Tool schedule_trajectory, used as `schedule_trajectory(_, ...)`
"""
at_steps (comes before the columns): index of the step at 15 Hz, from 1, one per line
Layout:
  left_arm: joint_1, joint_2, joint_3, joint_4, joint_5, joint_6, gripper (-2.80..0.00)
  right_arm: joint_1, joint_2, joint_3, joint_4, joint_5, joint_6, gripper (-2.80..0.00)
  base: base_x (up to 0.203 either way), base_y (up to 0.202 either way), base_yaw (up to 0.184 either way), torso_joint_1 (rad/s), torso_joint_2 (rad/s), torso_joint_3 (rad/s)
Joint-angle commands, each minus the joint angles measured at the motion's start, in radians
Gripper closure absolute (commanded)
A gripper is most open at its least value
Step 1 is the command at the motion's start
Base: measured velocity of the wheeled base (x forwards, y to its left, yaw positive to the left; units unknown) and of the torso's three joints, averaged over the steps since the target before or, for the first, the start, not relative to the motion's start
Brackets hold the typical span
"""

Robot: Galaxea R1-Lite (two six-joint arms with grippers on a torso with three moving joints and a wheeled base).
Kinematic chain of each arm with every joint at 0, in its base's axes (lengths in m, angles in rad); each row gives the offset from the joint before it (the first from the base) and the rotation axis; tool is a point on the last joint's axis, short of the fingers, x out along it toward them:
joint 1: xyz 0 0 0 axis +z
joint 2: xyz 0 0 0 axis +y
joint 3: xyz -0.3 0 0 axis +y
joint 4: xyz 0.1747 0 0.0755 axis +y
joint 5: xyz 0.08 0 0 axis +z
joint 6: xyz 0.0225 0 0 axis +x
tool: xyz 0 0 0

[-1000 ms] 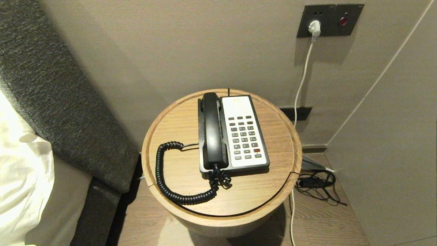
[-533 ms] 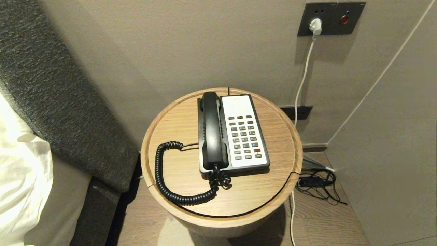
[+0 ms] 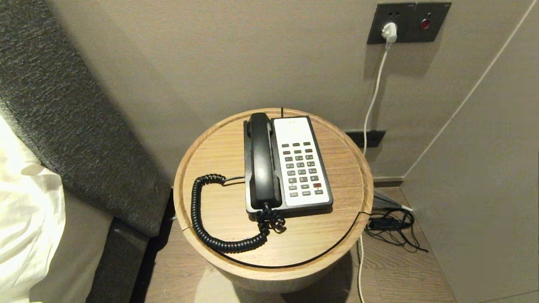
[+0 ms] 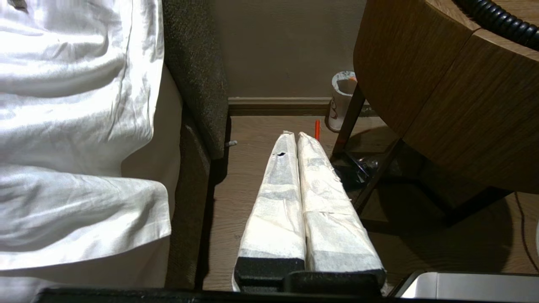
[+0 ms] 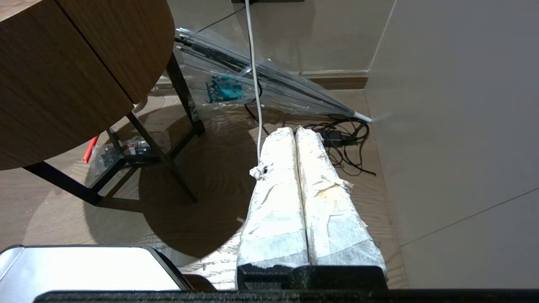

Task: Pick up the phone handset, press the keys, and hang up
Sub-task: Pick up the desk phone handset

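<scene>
Handset (image 3: pixel 262 162) is lying cradled: rigid, light, slick (grip curved middle). Left gripper (image 4: pixel 297 135) and right gripper (image 5: pixel 294 129) are hanging closed, empty.

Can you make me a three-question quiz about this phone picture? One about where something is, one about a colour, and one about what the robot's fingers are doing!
1. Where is the phone handset?
A. On the floor
B. In its cradle on the phone base, left of the keys
C. On the bed

2. What colour is the plug in the wall socket?
A. White
B. Red
C. Green

3. How are the left gripper fingers?
A. Wide open
B. Holding the handset
C. Pressed together, holding nothing

Answers: 1 B, the handset lies along the base's left side. 2 A, the plug and its cable are white. 3 C, the wrapped fingers touch along their length above the floor.
</scene>
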Motion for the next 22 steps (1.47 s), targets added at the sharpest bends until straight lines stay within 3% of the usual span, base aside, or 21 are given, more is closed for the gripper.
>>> schedule_trajectory(1,0.0,0.0,-0.01,-0.004,-0.007,0.018,0.0,0.0,0.0,0.0,0.001,0.0,0.0,0.0,0.0,0.0,0.0,0.0,0.0,0.0)
schedule_trajectory(3,0.0,0.012,-0.114,0.062,-0.035,0.017,0.0,0.0,0.0,-0.002,0.005,0.0,-0.002,0.0,0.0,0.0,0.0,0.0,0.0,0.0)
schedule_trajectory(6,0.0,0.047,-0.387,0.406,-0.126,0.013,0.0,0.0,0.001,0.0,0.001,-0.001,0.007,0.0,0.0,0.0,0.0,0.0,0.0,0.0)
schedule_trajectory(8,0.001,0.151,-0.534,0.53,-0.227,0.013,0.0,0.0,0.001,0.0,0.001,-0.002,0.007,0.0,0.0,0.0,0.0,0.0,0.0,0.0)
schedule_trajectory(12,0.007,0.529,-0.824,0.542,-0.354,0.01,0.0,0.0,0.001,0.0,0.001,-0.002,0.006,0.0,0.0,0.0,0.0,0.0,0.0,0.0)
schedule_trajectory(16,-0.016,0.915,-1.138,0.495,-0.404,0.006,0.0,0.0,-0.001,0.0,0.001,-0.002,0.009,0.0,0.0,0.0,0.0,0.0,0.0,0.0)
schedule_trajectory(18,-0.084,1.057,-1.243,0.483,-0.41,0.004,0.0,0.0,-0.001,0.0,0.001,-0.002,0.009,0.0,0.0,0.0,0.0,0.0,0.0,0.0)
schedule_trajectory(22,-0.374,1.248,-1.331,0.474,-0.346,-0.054,0.0,0.0,0.001,0.0,0.001,-0.002,0.009,0.0,0.0,0.0,0.0,0.0,0.0,0.0)
